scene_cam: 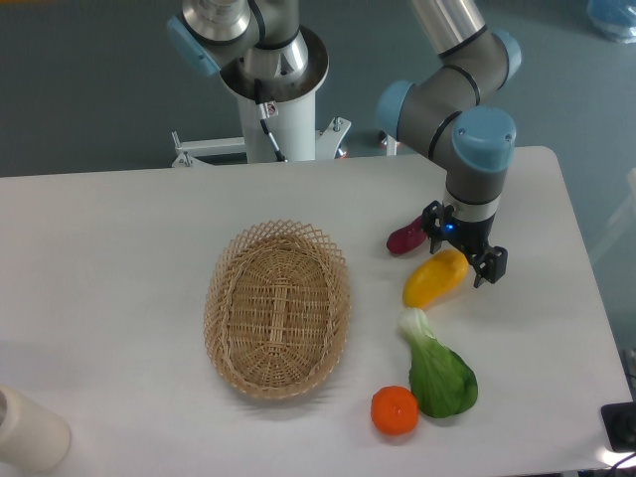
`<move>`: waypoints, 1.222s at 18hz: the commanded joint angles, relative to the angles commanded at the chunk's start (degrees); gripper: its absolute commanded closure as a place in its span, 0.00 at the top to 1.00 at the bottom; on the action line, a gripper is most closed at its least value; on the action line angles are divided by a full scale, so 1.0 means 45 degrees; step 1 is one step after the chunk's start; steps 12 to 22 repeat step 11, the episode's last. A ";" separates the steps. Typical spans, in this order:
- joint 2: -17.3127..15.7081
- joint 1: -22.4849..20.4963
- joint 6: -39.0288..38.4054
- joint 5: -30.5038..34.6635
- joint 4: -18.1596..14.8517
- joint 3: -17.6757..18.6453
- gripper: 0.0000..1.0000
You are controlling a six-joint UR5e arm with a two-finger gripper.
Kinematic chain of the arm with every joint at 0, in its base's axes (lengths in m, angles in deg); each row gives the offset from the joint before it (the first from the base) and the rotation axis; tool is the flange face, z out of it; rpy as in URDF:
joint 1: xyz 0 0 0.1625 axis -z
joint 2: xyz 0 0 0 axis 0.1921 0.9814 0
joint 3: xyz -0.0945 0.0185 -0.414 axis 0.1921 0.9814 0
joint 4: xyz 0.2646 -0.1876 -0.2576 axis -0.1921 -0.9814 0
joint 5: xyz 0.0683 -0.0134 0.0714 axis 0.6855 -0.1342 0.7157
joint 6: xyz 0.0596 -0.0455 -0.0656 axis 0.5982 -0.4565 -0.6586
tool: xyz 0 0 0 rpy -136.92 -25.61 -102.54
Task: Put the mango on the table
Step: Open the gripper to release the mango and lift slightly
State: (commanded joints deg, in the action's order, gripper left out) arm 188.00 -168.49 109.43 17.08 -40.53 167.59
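Observation:
The mango, yellow with an orange upper end, lies on the white table to the right of the basket. My gripper hangs just above the mango's orange end, its two black fingers spread wide. One finger is at the upper left and the other at the lower right of that end. Nothing is between them, and the mango rests on the tabletop by itself.
An oval wicker basket stands left of the mango. A dark red oblong piece lies just left of the gripper. A leafy green vegetable and a round orange fruit lie in front. A white cylinder is at the front left corner.

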 joint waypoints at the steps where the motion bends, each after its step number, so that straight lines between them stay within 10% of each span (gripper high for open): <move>1: 0.0000 0.0000 0.0000 0.0000 0.0000 0.0019 1.00; 22: -0.0176 0.0000 -0.0020 -0.0058 0.0000 0.0019 1.00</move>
